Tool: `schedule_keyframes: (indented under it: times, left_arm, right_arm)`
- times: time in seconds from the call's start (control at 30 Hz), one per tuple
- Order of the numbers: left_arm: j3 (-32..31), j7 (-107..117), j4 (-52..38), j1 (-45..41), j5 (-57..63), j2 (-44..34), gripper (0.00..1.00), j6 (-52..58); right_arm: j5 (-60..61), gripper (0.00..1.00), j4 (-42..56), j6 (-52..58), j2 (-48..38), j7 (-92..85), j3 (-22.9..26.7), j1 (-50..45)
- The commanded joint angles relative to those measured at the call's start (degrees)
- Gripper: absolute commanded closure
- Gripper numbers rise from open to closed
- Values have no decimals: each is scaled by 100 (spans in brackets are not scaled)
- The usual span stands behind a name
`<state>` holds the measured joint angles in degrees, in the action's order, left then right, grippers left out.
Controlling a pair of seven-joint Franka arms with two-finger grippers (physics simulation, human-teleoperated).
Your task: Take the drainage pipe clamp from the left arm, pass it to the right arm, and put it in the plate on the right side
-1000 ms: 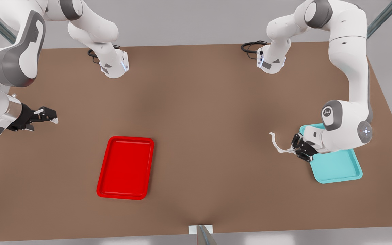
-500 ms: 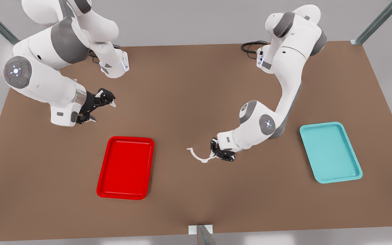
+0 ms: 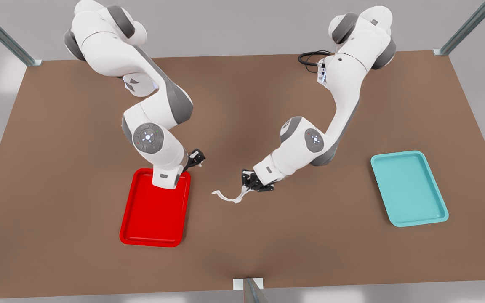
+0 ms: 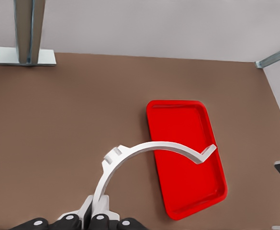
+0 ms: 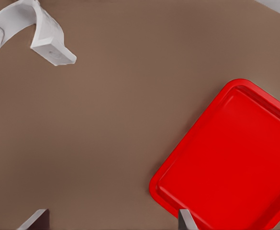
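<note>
Clamp (image 3: 230,195) has moved to the frame's middle, pinched by the left gripper (image 3: 249,184); the right gripper (image 3: 198,159), fingers wide, came near, so the pass is next.

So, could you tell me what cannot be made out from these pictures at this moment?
- Left wrist view: the picture edge cuts off the left gripper where it pinches the drainage pipe clamp.
- Right wrist view: the clamp and the plate run off the edge.
- Front view: the right arm covers the plate's far corner; the right gripper is too small to judge.
</note>
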<state>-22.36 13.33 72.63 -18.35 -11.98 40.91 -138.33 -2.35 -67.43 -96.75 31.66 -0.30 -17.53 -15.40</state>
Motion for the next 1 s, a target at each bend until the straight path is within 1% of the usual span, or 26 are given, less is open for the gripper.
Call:
schedule_keyframes:
  times: [0.0,0.03,0.2,0.3,0.33,0.5,0.57,0.83,0.9,0.97]
  left_arm:
    - [4,1902,-3,-46,-23,14,79,-62]
    - [4,1910,-3,-107,-14,14,79,-62]
    - [39,1902,-3,-177,-6,49,79,-62]
    - [48,1902,-3,-195,-6,58,79,-62]
    - [48,1902,-3,-195,-6,58,79,-62]
    - [48,1910,-3,-195,-6,58,79,-62]
    - [48,1910,-3,-195,-6,58,79,-62]
    - [48,1902,-3,-195,-6,58,79,-62]
    - [48,1902,-3,-195,-6,58,79,-62]
    - [48,1884,-3,-195,3,58,79,-62]
  right_arm:
    - [-29,0,-7,-582,7,1216,-5,-112]
    - [-29,0,-7,-590,15,1252,-5,-148]
    - [-12,0,37,-1557,384,1260,-5,-253]
    - [-20,0,415,-1601,631,1410,30,-420]
    - [-20,0,432,-1821,701,1392,30,-429]
    - [-47,0,424,-2207,789,1392,65,-508]
    - [-293,0,406,-2410,833,1401,65,-508]
    - [-363,1,371,-2788,956,1304,74,-464]
    - [-328,4,362,-2840,973,795,74,-429]
    - [-310,4,318,-2867,991,434,65,-350]
